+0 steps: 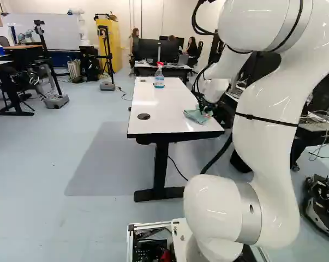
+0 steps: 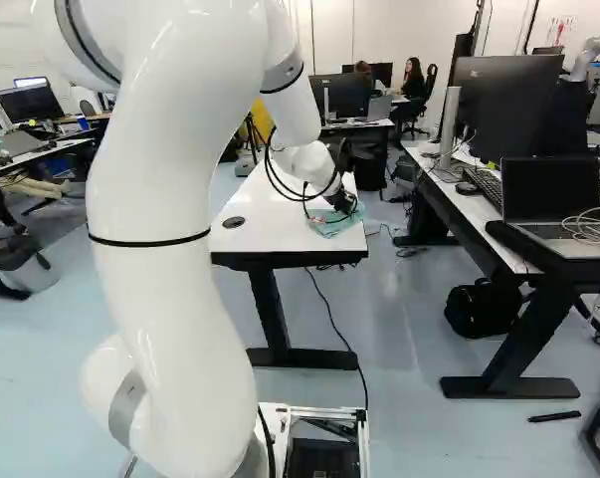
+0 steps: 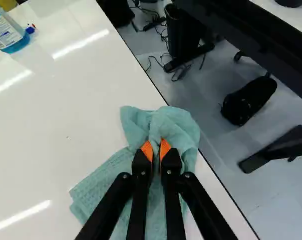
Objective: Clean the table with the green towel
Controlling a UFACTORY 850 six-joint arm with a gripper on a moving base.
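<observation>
The hand (image 2: 346,204) is closed on a bunched fold of the green towel (image 3: 173,124), which lies at the near end of the white desk (image 1: 159,112), by its right edge, well apart from the spray bottle (image 1: 159,81).

In the left base view, the towel (image 1: 195,116) lies on the table (image 1: 167,101) by its right edge, a round cap (image 1: 144,116) to its left, a bottle (image 1: 159,79) farther back. Right of them, in the right base view, a keyboard (image 2: 485,185) lies on a desk (image 2: 476,210).
</observation>
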